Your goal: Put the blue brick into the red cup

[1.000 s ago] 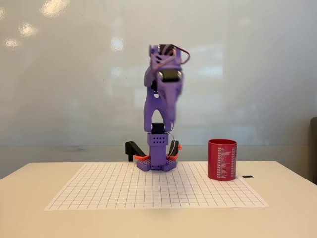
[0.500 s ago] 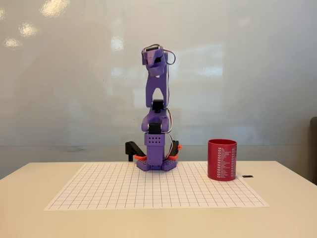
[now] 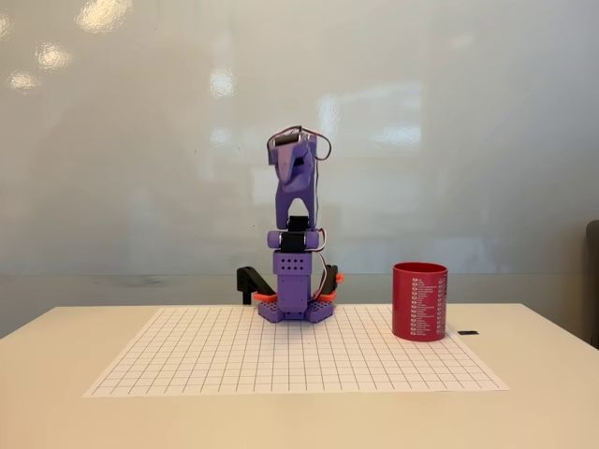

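Note:
The red cup (image 3: 419, 301) stands upright on the right side of the white grid sheet (image 3: 234, 360), its white print facing the camera. The blue brick is out of view. The purple arm is folded up over its base (image 3: 296, 309) at the back of the sheet, well left of the cup. My gripper (image 3: 298, 178) sits high in that fold, seen end-on, so its fingers cannot be made out and nothing shows between them.
A small black piece (image 3: 468, 332) lies on the table just right of the cup. A black clamp (image 3: 251, 281) with orange parts holds the base at the table's rear edge. A glossy white wall runs behind the table.
The arm has drawn back from a tall raised pose and folded lower over its base. The cup has not moved.

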Robot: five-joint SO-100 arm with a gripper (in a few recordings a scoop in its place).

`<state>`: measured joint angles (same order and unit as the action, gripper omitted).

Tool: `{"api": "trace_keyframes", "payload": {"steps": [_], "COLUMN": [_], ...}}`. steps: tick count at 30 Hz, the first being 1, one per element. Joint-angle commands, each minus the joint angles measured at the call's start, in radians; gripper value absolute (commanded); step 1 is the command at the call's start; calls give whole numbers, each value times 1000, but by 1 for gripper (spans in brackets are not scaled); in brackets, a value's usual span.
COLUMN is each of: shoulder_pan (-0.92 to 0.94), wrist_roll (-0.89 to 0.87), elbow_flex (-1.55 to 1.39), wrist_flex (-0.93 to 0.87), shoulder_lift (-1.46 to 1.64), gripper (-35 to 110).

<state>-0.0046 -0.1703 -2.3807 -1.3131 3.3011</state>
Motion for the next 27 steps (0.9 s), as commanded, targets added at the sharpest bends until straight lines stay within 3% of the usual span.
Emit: {"api": "trace_keyframes", "payload": {"steps": [1, 8, 27], "shoulder_pan": [-6, -35, -37], "wrist_roll": [-8, 32, 17], "elbow_flex": [-290, -661, -652], "wrist_flex": [144, 222, 152], "shoulder_lift": [2, 2, 2], "gripper": [-1, -1, -1]}}
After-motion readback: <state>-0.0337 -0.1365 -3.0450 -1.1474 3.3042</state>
